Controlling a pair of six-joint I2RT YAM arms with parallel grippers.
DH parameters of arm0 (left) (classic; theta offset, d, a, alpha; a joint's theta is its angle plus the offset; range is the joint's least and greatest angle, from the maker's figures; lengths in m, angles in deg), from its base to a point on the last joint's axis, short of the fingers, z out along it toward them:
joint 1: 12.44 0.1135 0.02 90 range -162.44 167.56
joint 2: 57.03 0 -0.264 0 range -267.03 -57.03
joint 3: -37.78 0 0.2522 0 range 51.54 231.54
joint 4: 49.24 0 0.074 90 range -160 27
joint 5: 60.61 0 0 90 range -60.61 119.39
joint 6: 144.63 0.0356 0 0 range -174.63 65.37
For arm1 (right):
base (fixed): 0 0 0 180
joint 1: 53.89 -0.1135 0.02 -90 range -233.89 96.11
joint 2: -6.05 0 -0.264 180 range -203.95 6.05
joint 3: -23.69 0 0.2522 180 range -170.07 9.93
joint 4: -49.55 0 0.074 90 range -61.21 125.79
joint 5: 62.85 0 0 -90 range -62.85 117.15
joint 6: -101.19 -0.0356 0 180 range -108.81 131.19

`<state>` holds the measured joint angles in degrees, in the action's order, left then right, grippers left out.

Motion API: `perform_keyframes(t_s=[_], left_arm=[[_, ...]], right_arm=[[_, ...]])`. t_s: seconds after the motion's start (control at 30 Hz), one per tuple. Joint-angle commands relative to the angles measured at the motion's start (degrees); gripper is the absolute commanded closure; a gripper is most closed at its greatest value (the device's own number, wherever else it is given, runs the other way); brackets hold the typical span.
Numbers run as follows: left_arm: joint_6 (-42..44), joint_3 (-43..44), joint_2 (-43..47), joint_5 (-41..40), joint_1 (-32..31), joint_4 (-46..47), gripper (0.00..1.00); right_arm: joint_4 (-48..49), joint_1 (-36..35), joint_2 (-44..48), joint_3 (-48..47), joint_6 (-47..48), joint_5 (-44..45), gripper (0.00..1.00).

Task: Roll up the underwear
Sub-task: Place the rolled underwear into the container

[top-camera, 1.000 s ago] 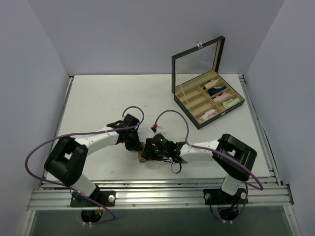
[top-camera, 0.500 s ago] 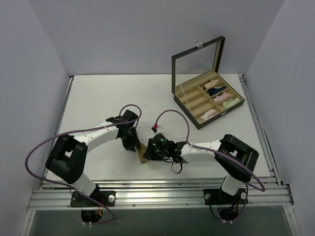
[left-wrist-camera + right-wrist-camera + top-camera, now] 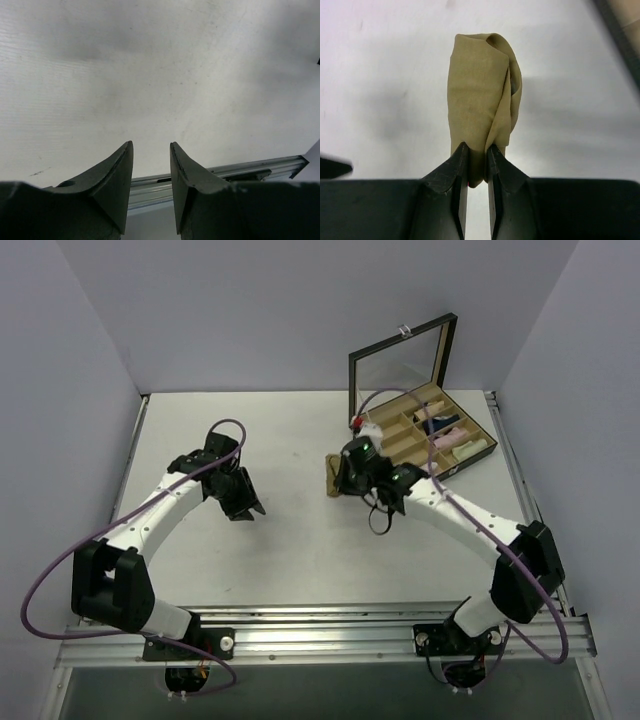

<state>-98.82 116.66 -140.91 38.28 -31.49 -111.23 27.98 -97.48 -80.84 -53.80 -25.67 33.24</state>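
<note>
Pinching one end of the rolled tan underwear [image 3: 480, 90] between fingers [image 3: 457, 170] pressed together on the cloth, held it with the right gripper [image 3: 476, 150] well above the table [image 3: 290, 430], just beside the open box [image 3: 455, 472], with the left gripper [image 3: 151, 147] spread and bare, well apart. Judged the hold weak: caught only the tip of the roll, so could have let it slip or let the outer fold open during a quick swing. Could also have knocked the roll on the box wall if brought in too low.
</note>
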Motion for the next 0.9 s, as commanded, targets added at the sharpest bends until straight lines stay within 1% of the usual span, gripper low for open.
perform_keyframes(t_s=[0.0,0.07,0.1,0.17,0.2,0.23,0.3,0.37,0.47,0.53,0.67,0.8,0.87], left_arm=[[1.47,0.71,2.4,5.7,-0.02,1.28,0.57],[1.38,0.01,2.49,7.36,0.06,2.61,0.57],[1.47,-0.08,2.23,7.64,0.06,2.96,0.57],[1.64,0.18,1.61,8.77,0.15,2.79,0.57],[1.73,0.44,1.52,9.04,0.24,2.7,0.58],[1.82,0.79,1.35,9.13,0.24,2.53,0.58],[2.26,1.23,1.17,9.31,0.33,1.91,0.58],[2.7,1.06,1.43,9.13,0.42,1.47,0.58],[3.14,0.01,1.7,9.22,0.59,0.51,0.58],[3.23,-1.48,2.05,9.05,0.68,0.06,0.58],[3.14,-4.03,3.1,8.95,0.77,-0.99,0.59],[3.66,-4.74,3.89,8.17,0.85,-1.95,0.59],[4.1,-4.39,3.98,7.21,0.85,-2.74,0.59]], right_arm=[[-11.95,11.11,3.05,-7.44,7.41,5.34,1.0],[-14.58,15.27,1.3,-10.53,7.42,7.43,1.0],[-15.64,19.03,0.33,-13.68,6.9,8.67,1.0],[-17.67,21.52,-2.83,-16.33,3.82,11.57,1.0],[-17.94,22.32,-3.8,-17.21,2.34,14.97,1.0],[-18.11,23.72,-6.16,-19.05,-0.55,15.88,1.0],[-15.57,24.69,-8.98,-20.47,-1.8,15.45,1.0],[-14.34,24.79,-14.6,-24.24,-3.13,15.71,1.0],[-15.65,24.87,-22.25,-30.12,-6.01,16.94,1.0],[-15.83,24.79,-26.11,-31.54,-7.86,17.99,1.0],[-15.48,24.78,-29.65,-30.42,-12.87,20.54,1.0],[-14.16,24.87,-29.57,-27.08,-16.13,21.6,1.0],[-12.76,24.87,-27.9,-25.49,-17.01,22.47,1.0]])
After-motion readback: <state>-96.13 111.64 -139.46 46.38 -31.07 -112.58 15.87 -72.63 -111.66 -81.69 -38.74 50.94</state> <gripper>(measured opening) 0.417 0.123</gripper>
